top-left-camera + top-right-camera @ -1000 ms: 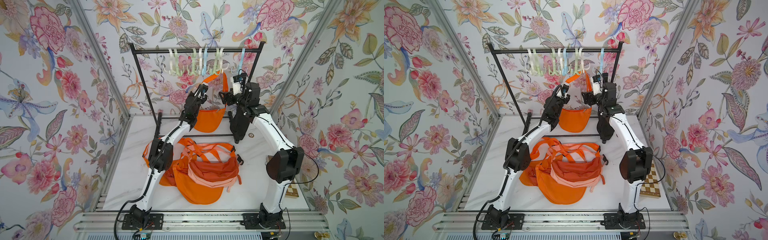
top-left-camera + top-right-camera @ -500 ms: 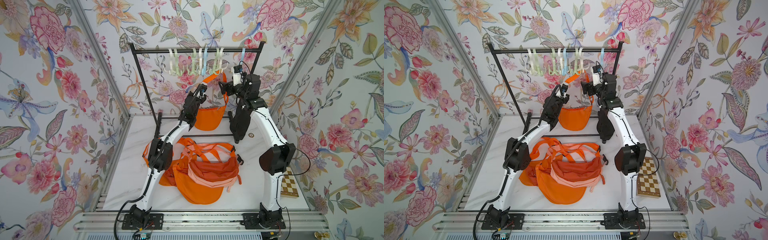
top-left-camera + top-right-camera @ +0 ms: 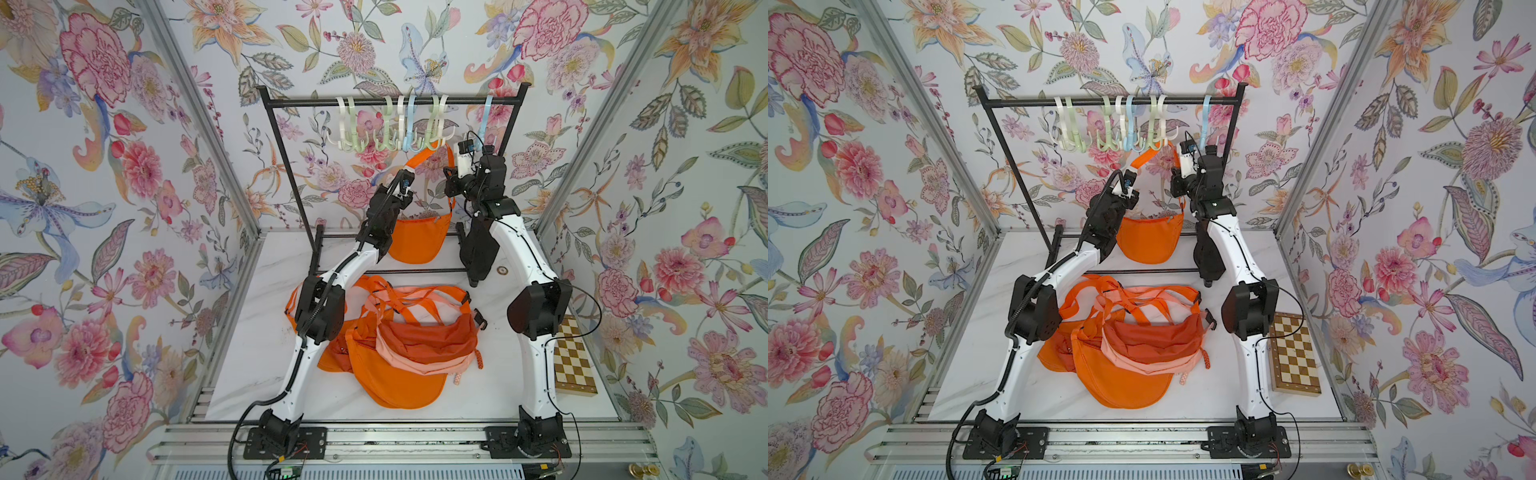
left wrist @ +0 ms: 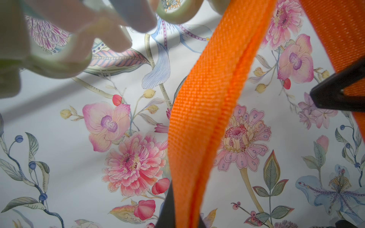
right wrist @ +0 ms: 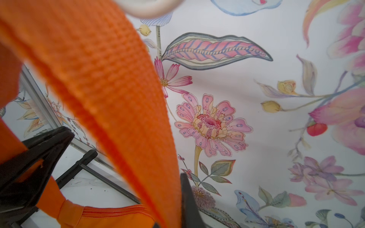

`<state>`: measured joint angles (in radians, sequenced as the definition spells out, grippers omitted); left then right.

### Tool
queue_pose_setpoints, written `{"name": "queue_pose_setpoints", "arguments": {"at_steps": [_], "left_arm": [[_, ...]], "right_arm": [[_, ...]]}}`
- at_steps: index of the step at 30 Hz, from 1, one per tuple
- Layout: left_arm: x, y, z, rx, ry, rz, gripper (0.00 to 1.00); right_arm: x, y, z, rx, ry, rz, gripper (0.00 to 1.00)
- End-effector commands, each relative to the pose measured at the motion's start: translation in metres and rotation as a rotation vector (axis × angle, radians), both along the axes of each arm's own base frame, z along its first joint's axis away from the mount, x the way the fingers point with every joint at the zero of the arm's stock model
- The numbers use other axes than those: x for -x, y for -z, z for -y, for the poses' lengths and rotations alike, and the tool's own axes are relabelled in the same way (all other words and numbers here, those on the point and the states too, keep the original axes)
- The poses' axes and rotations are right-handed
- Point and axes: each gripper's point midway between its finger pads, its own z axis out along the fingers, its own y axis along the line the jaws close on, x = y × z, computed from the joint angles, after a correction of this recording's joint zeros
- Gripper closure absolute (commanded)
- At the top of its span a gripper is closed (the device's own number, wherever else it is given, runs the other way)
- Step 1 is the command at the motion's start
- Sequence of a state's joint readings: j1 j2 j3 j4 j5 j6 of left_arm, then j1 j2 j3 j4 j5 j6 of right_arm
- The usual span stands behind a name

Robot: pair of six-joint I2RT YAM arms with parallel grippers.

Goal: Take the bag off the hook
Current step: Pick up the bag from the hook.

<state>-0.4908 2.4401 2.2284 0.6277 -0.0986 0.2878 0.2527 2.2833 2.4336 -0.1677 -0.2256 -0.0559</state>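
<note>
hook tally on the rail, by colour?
White hooks: 3
Green hooks: 3
Blue hooks: 2
Total: 8

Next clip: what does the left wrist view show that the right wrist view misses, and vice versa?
Only the left wrist view shows the bunch of green and white hooks. Only the right wrist view shows the hanging bag with its zippered body, the rack's base bar and the white tabletop; of the hooks it catches one white curve. Both show the bag's orange strap close up and the floral wallpaper behind.
</note>
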Motion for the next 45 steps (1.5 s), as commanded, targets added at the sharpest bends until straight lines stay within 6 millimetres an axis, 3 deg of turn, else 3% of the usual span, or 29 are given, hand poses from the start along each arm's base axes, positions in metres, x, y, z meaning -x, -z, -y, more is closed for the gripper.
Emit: {"name": "queue_pose_setpoints", "arguments": {"at_steps": [1,14,26,34,44,45], "left_arm": [[0.019,-0.055,-0.011,0.054,0.034,0.075,1.00],[0.038,-0.102,-0.017,0.093,0.065,0.105,1.00],[0.073,-0.119,-0.023,0.150,0.110,0.111,1.00],[0.124,-0.141,-0.033,0.155,0.121,0.141,1.00],[0.225,-0.156,-0.037,0.110,0.151,0.142,1.00],[0.231,-0.150,-0.033,0.100,0.157,0.124,1.00]], "right_arm": [[0.023,-0.052,0.004,-0.028,0.006,0.088,1.00],[0.064,-0.118,0.005,-0.078,0.011,0.180,1.00],[0.104,-0.146,0.003,-0.083,-0.012,0.208,1.00],[0.155,-0.164,0.006,-0.111,-0.034,0.245,1.00],[0.246,-0.182,0.020,-0.168,-0.070,0.259,1.00],[0.256,-0.181,0.022,-0.172,-0.071,0.259,1.00]]}}
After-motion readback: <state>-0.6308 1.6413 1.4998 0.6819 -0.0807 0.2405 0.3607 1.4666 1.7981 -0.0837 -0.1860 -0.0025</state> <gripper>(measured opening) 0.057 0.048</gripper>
